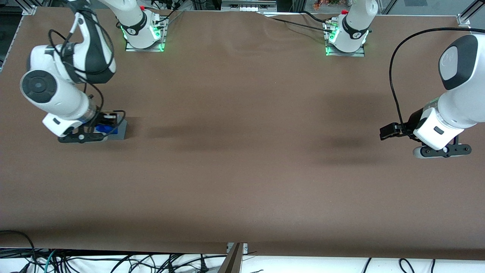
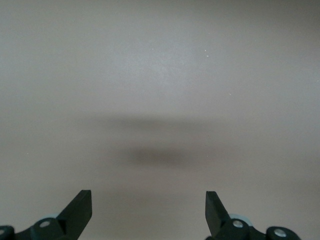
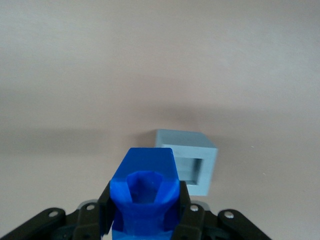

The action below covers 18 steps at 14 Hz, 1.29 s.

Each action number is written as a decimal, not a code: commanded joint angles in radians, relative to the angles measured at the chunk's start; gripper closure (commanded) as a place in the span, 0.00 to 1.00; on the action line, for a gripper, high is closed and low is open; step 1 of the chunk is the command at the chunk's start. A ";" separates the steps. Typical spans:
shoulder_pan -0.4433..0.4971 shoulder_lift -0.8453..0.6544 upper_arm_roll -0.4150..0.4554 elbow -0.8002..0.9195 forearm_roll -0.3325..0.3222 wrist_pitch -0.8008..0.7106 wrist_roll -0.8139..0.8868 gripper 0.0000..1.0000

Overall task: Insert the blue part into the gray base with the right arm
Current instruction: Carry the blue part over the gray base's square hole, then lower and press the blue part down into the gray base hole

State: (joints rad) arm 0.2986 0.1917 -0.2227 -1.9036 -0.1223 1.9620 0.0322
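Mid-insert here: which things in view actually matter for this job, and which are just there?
Job items:
- small bright-blue plastic block, held in the black two-finger gripper
- light-grey plastic cube with a square recess, on the table just ahead of the gripper

Just there:
- brown table cover
- loose black cables at the table edge nearest the front camera
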 commanded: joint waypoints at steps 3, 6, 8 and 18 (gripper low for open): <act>0.005 -0.047 -0.096 -0.124 0.076 0.056 -0.121 0.88; 0.005 -0.078 -0.147 -0.215 0.093 0.127 -0.183 0.88; 0.005 -0.071 -0.150 -0.238 0.093 0.176 -0.184 0.88; 0.005 -0.064 -0.150 -0.315 0.093 0.301 -0.193 0.87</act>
State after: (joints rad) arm 0.3015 0.1595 -0.3708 -2.1824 -0.0441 2.2372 -0.1369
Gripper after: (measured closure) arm 0.498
